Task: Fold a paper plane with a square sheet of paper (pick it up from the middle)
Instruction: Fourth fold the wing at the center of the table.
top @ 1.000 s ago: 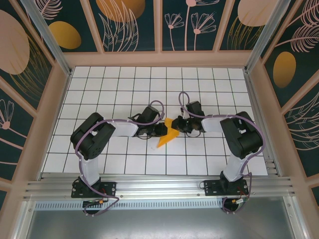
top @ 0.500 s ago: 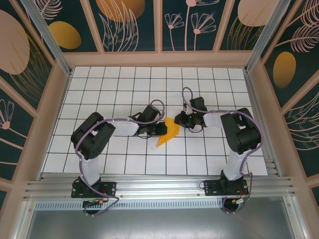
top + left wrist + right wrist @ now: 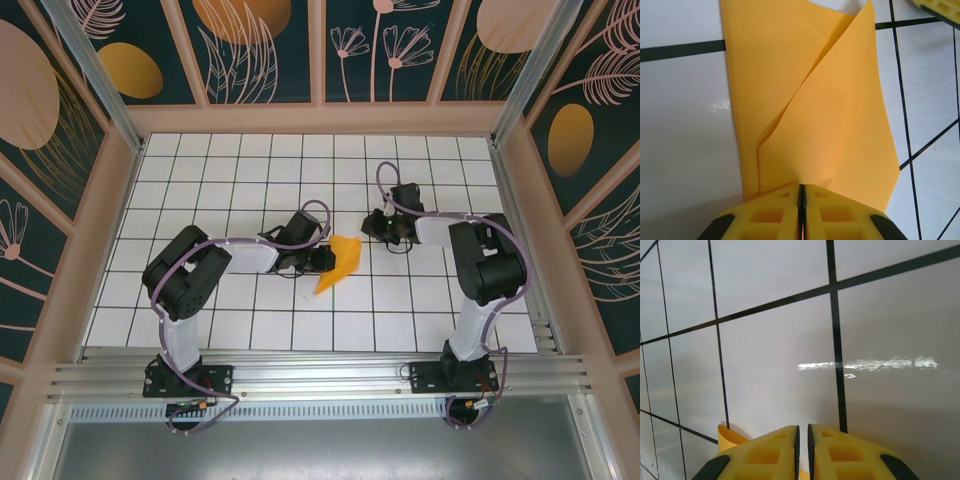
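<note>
Right tool (image 3: 377, 226): has drawn back, up and to the right, off the sheet of paper (image 3: 342, 260); jaws nearly together on nothing
Left tool (image 3: 322, 262): stays pinched on the sheet's left edge; holds it alone at the middle of the white-tiled surface (image 3: 250, 160)
Meaning: the crease looks pressed; another fold is probably due; no finished plane yet
Left wrist view: a diagonal flap overlaps the sheet; both layers are clamped in the tool
Right wrist view: bare tiles ahead; a sliver of paper sits low beside the tool

White gridded tabletop (image 3: 200, 180), dark floral wall panels (image 3: 390, 50), possibly wooden framing (image 3: 320, 118)
</note>
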